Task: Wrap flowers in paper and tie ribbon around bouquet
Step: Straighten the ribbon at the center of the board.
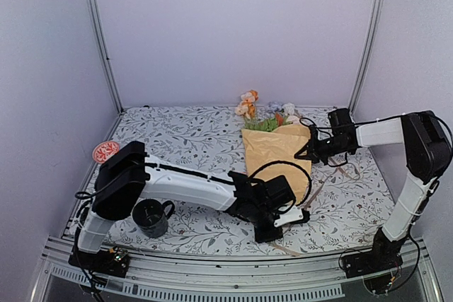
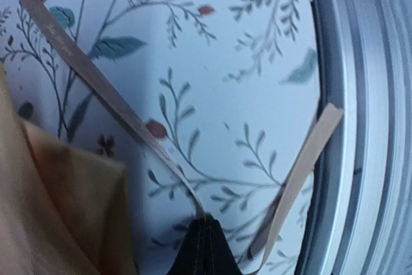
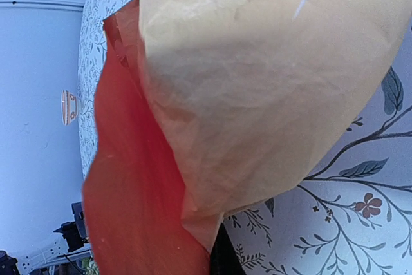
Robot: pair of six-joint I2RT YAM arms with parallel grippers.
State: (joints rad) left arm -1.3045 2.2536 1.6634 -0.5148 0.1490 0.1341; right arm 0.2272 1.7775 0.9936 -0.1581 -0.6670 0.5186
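Bouquet (image 1: 276,152) wrapped; ribbon (image 2: 96,80) not yet tied.
Left gripper (image 2: 203,246) pinches the ribbon; right gripper (image 1: 308,152) is clamped on the paper (image 3: 257,94) edge; tying remains.

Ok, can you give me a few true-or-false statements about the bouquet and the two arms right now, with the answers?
1. The flowers sit inside mustard-yellow paper. True.
2. The left pincer is shut on the ribbon. True.
3. The mug stands on the paper. False: it stands on the tablecloth, apart from the paper.
4. The right pincer hangs open above the flowers. False: it is shut on the paper's right edge.
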